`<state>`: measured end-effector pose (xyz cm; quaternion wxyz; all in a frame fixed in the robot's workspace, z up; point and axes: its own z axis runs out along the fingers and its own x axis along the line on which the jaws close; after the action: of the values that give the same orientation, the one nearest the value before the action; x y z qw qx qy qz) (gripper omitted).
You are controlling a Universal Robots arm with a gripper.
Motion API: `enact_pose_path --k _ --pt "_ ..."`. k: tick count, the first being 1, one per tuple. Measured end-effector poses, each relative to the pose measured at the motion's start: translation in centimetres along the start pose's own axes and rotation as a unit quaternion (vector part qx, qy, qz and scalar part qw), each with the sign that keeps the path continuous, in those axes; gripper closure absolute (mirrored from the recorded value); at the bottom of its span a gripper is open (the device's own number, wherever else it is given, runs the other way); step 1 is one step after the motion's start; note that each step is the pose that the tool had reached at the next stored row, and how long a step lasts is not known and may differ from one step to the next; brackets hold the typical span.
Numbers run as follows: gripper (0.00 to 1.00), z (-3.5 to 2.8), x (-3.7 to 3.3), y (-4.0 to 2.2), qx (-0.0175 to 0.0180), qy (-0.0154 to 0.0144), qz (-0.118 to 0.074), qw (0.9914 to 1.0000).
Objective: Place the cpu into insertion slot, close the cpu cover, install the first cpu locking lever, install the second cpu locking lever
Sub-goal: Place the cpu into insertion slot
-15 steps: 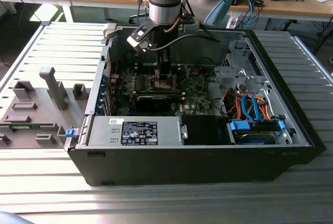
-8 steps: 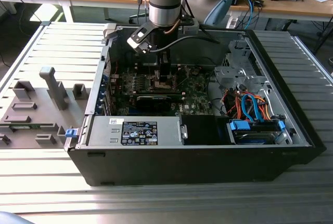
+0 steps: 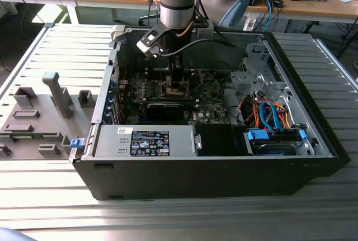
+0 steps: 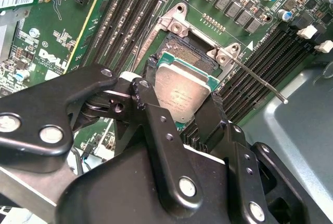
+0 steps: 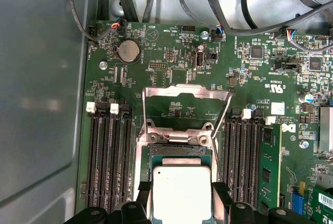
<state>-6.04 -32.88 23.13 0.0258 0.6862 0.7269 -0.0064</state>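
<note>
Holding the cpu [image 5: 182,195] by two sides, the gripper [image 4: 181,95] has its fingers closed snugly on it, right over the insertion slot [image 4: 183,41]; the cpu cover [image 5: 187,90] stands open; a tilted chip might sit crooked or bend tiny pins.

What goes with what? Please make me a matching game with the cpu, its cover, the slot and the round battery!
Things:
1. cpu
2. cpu cover
3. insertion slot
4. round battery

States:
A. swung up and open
B. pinched in the gripper
C. a silver disc
D. a dark square with a silvery rim

Pairs: 1-B, 2-A, 3-D, 4-C
</note>
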Motion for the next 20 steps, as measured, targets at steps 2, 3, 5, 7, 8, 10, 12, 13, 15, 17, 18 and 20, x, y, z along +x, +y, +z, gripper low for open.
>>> enact_pose_path --k 2,3,5,7,8,10,12,13,15,17,18,20 --pt "0.46 0.04 0.0 0.0 0.0 -0.0004 0.0 1.0" --pt "0.46 0.06 0.0 0.0 0.0 -0.0005 0.0 1.0" --pt "0.46 0.1 0.01 0.0 0.0 -0.0005 0.0 1.0" --pt "0.46 0.17 0.01 0.0 0.0 -0.0008 0.0 1.0" --pt "0.46 0.19 0.01 -0.01 0.0001 -0.0009 0.0 1.0" --pt "0.46 0.29 0.02 -0.02 0.0001 -0.0012 0.0 1.0" --pt "0.46 0.37 0.02 -0.04 0.0001 -0.0014 0.0 1.0" --pt "0.46 0.44 0.03 -0.04 0.0001 -0.0014 0.0 1.0" --pt "0.46 0.72 0.04 -0.05 0.0 -0.0013 0.0 1.0" --pt "0.46 0.92 0.05 -0.06 0.0001 -0.0007 0.001 1.0" --pt "0.46 0.99 0.05 -0.06 0.0002 -0.0004 0.003 0.99999" --pt "0.46 1.12 0.06 -0.07 0.0004 0.0005 0.009 0.99996"
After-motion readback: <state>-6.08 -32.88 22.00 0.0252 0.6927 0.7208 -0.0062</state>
